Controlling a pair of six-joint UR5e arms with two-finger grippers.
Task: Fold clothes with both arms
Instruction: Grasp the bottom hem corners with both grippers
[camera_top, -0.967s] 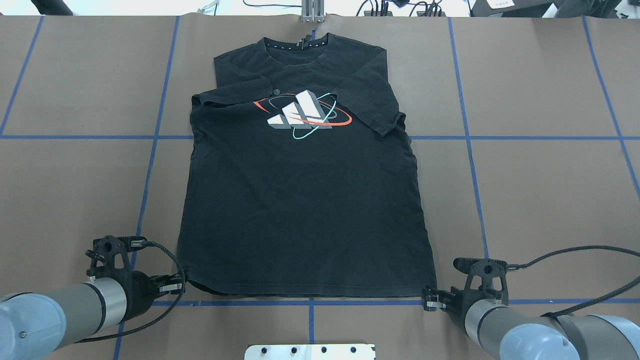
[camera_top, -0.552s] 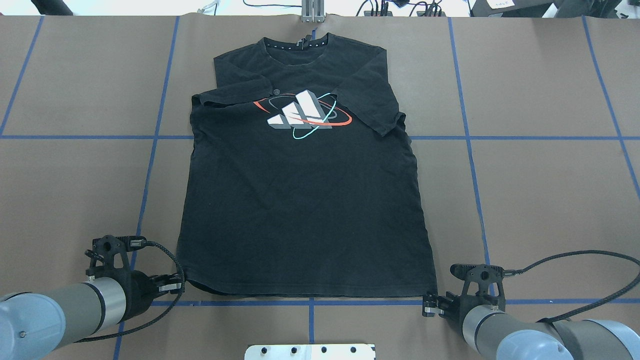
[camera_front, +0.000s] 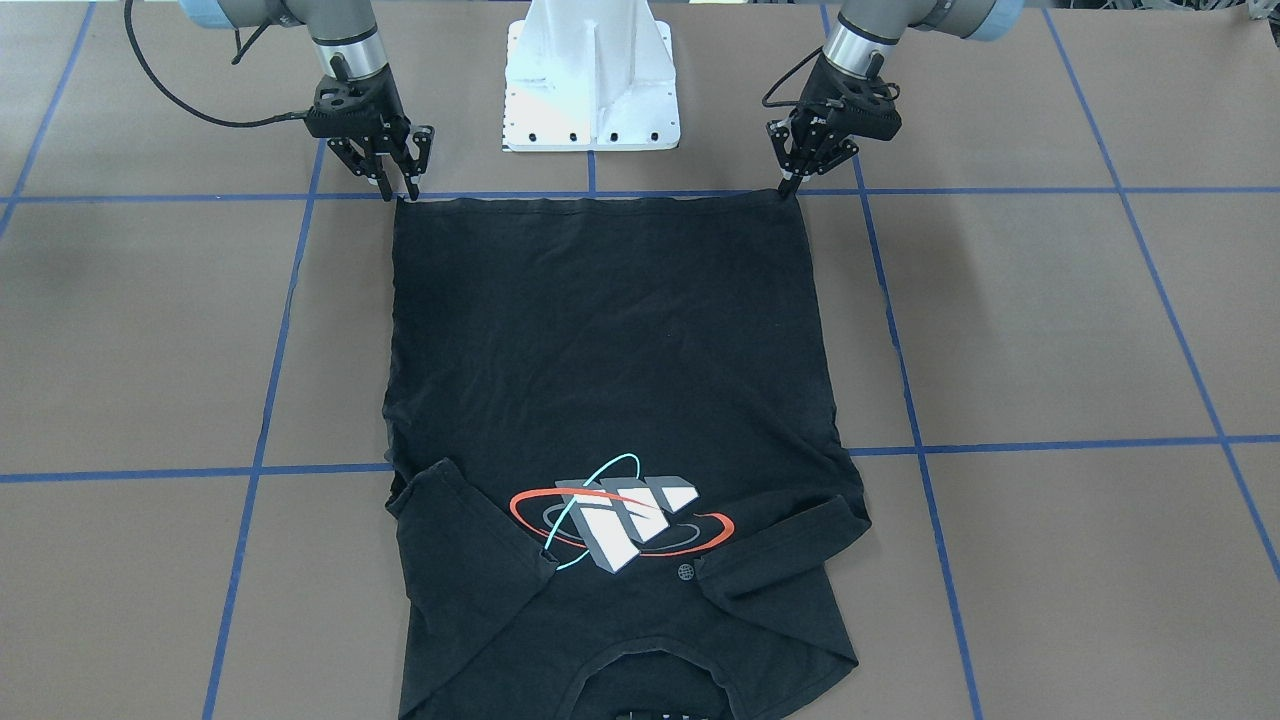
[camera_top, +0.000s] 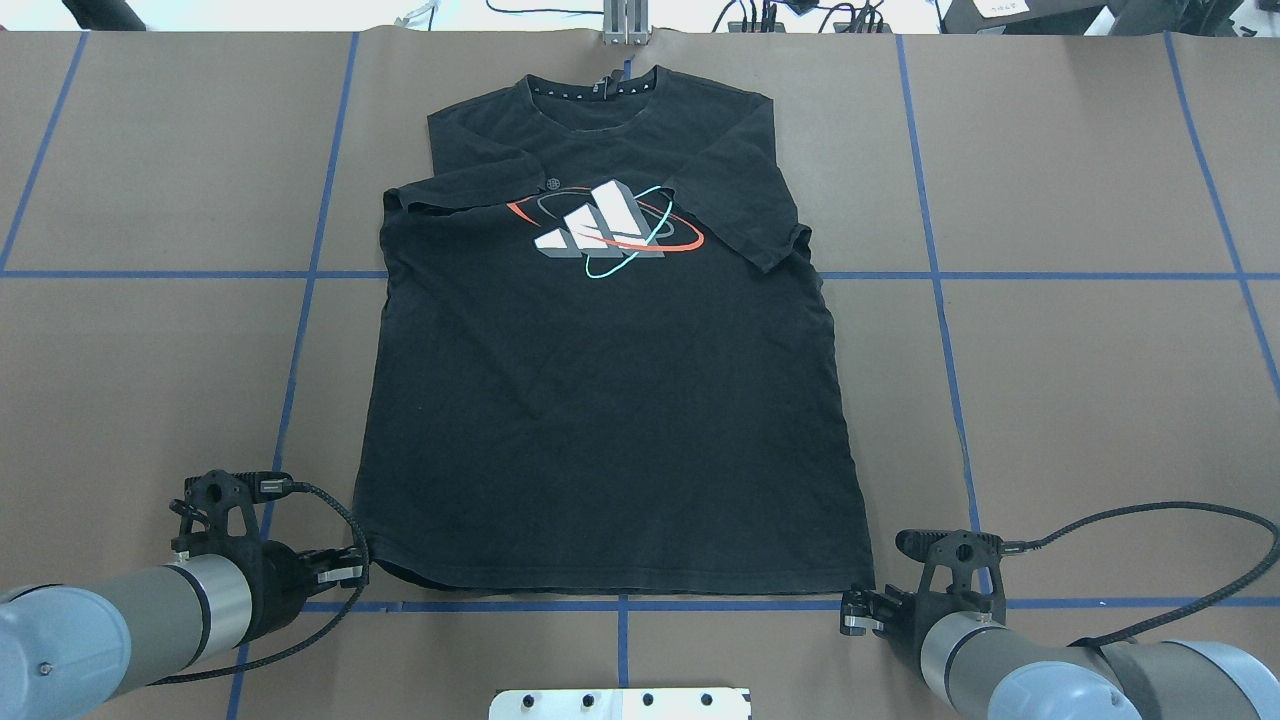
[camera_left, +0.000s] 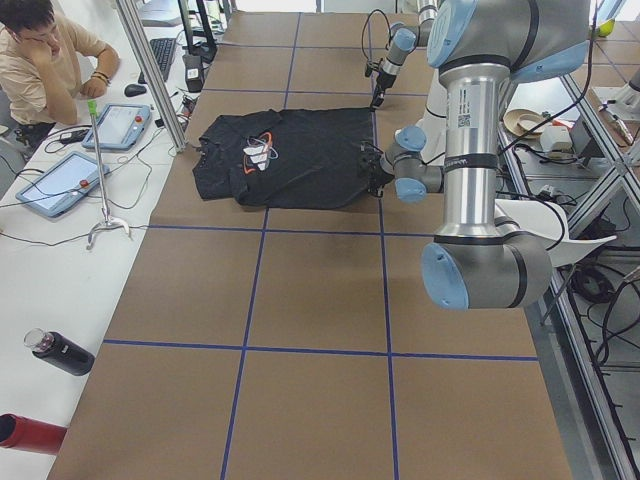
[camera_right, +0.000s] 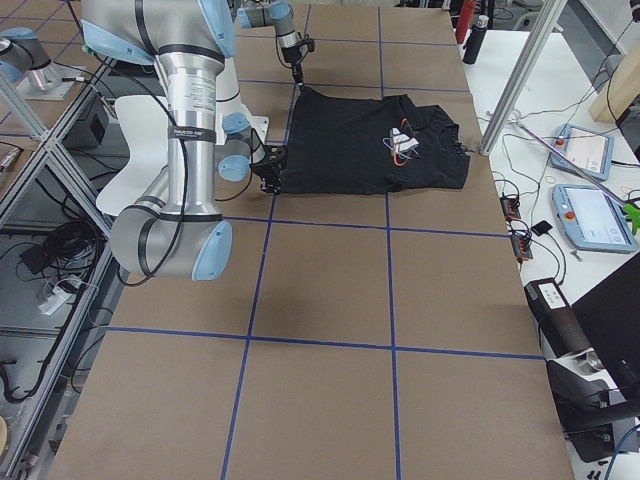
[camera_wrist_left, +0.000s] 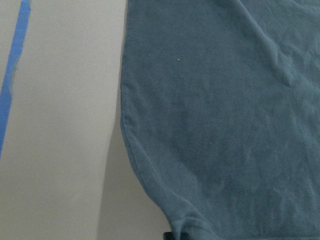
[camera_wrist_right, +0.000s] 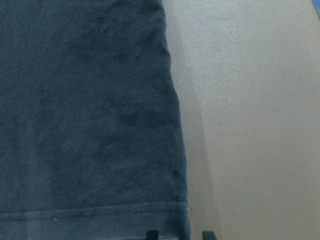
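Hem corners decide the lift: our black T-shirt (camera_front: 610, 330) lies flat mid-worktop (camera_front: 1050, 330), print (camera_front: 620, 510) up, its long axis running from the robot-side edge to the far edge. The left gripper (camera_front: 788, 185) looks pinched shut on its hem corner, cloth puckered there. The right gripper (camera_front: 400, 188) stands slightly apart, straddling the other corner, holding nothing. We judge the creased knit soft and limp

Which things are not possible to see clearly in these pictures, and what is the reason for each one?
1. Underside of the T-shirt: hidden in every view; it lies flat, print up, on the table.
2. Left gripper in the left wrist view: cut off at the bottom edge.
3. Neck label: too small, overhead view.
4. Collar: cut by the front-facing view's bottom edge.
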